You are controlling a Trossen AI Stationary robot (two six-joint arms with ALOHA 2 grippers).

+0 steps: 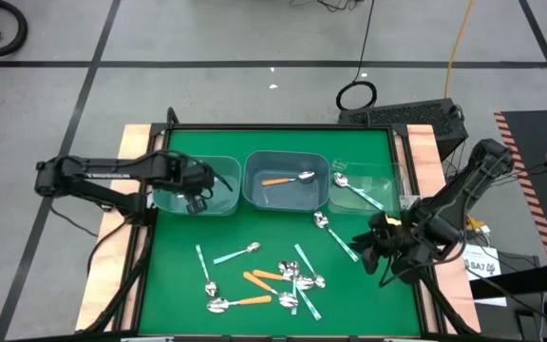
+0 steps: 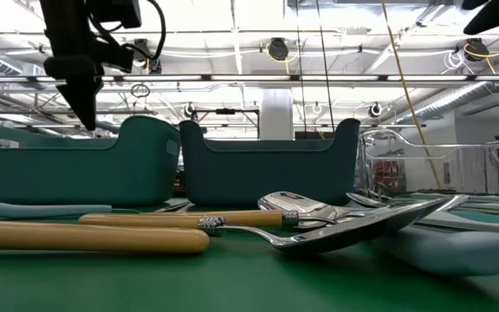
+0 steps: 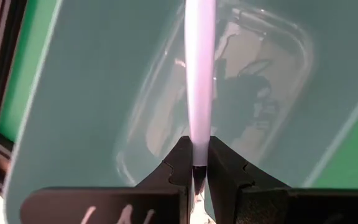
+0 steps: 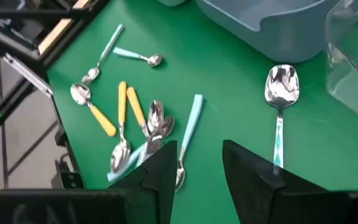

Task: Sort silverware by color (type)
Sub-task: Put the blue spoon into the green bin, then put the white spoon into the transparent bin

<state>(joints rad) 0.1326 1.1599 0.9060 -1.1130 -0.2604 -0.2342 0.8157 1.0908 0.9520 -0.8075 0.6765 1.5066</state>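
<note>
We note the left pincer (image 1: 198, 201) at left centre of the high view, over the left bin (image 1: 171, 201), pinching a dark-handled utensil (image 3: 199, 74) that hangs toward the bin floor in the left wrist view. The middle bin (image 1: 285, 178) at centre holds an orange spoon (image 1: 288, 179); the clear bin (image 1: 373, 177) to its right holds a teal spoon (image 1: 354, 190). The right pincer (image 1: 367, 243) sits at right centre over the green desk (image 1: 179, 285), its fingers spread with nothing between them. Another teal spoon (image 4: 280, 106) lies just ahead of it. The remaining spoons (image 1: 269, 280), orange, pale blue and teal, lie scattered at lower centre, several overlapping.
</note>
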